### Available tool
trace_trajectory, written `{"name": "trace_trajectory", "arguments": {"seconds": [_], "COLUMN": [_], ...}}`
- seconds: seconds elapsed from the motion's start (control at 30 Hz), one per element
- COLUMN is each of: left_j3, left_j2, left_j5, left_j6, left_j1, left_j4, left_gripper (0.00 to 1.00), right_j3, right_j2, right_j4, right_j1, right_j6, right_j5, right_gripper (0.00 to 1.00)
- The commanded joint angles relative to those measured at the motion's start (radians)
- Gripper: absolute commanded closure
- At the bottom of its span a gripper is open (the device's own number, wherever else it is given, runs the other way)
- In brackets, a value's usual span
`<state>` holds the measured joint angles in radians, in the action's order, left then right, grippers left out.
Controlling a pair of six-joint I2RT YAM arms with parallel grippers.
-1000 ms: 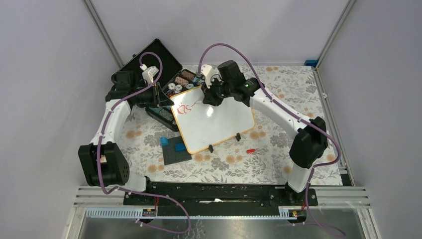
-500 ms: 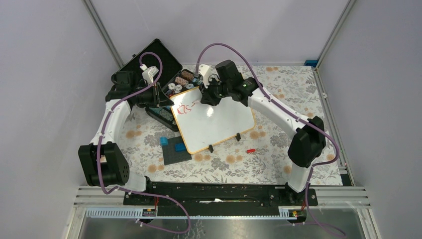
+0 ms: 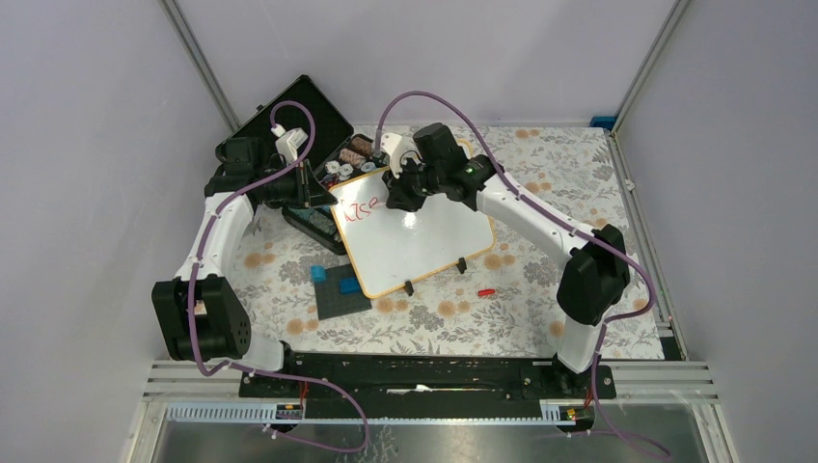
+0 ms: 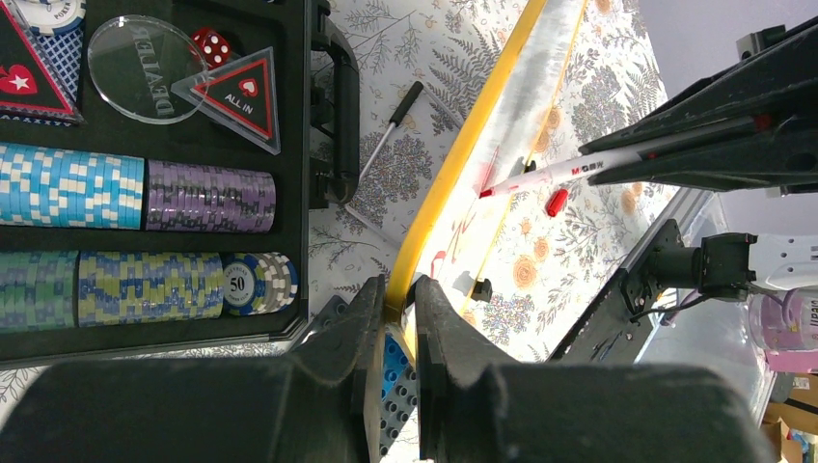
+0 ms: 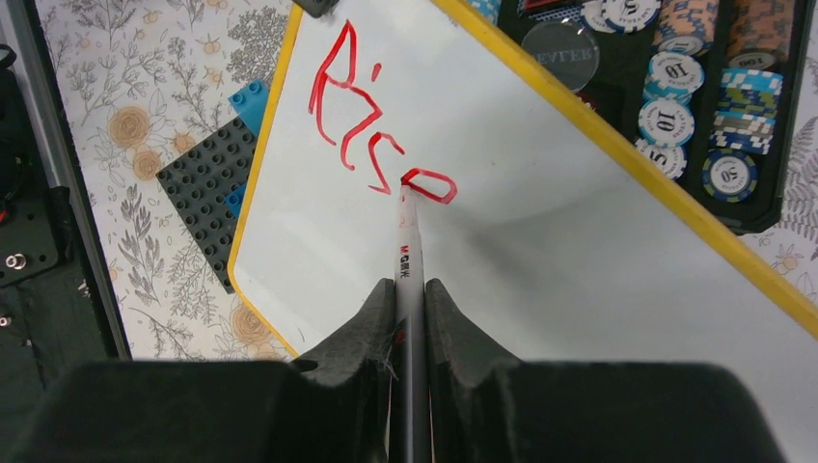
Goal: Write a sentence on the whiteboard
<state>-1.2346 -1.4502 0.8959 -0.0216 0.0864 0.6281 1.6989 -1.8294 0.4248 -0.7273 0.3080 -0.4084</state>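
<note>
Your whiteboard (image 3: 424,246) stands on its black feet on the floral table (image 3: 579,174), just beside the open chip case (image 3: 289,121). It has a white face, a thin yellow frame and rounded corners. The sentence (image 5: 371,125) is red handwriting reading "Rise", near one corner. Your right gripper (image 5: 410,289) clamps a marker (image 5: 409,246), its tip on the last letter. Your left gripper (image 4: 397,289) pinches the frame edge.
</note>
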Motion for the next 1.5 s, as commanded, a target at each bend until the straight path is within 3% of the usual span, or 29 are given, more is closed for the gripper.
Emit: {"name": "trace_trajectory", "arguments": {"seconds": [0.0, 0.67, 1.03, 1.47], "left_j3": [-0.017, -0.015, -0.014, -0.01], "left_j2": [0.019, 0.027, 0.03, 0.033], "left_j5": [-0.019, -0.024, -0.022, -0.023], "left_j6": [-0.015, -0.013, -0.014, -0.02], "left_j1": [-0.007, -0.007, -0.01, -0.013], "left_j4": [-0.027, -0.028, -0.028, -0.028], "left_gripper": [1.0, 1.0, 1.0, 1.0], "right_j3": [-0.043, -0.076, -0.063, -0.094], "right_j2": [0.034, 0.096, 0.156, 0.156], "right_j4": [-0.016, -0.017, 0.043, 0.016], "right_j1": [-0.006, 0.025, 0.014, 0.046], "right_j6": [0.024, 0.045, 0.021, 0.017], "right_j5": [0.034, 0.067, -0.032, -0.017], "right_gripper": [1.0, 1.0, 1.0, 1.0]}}
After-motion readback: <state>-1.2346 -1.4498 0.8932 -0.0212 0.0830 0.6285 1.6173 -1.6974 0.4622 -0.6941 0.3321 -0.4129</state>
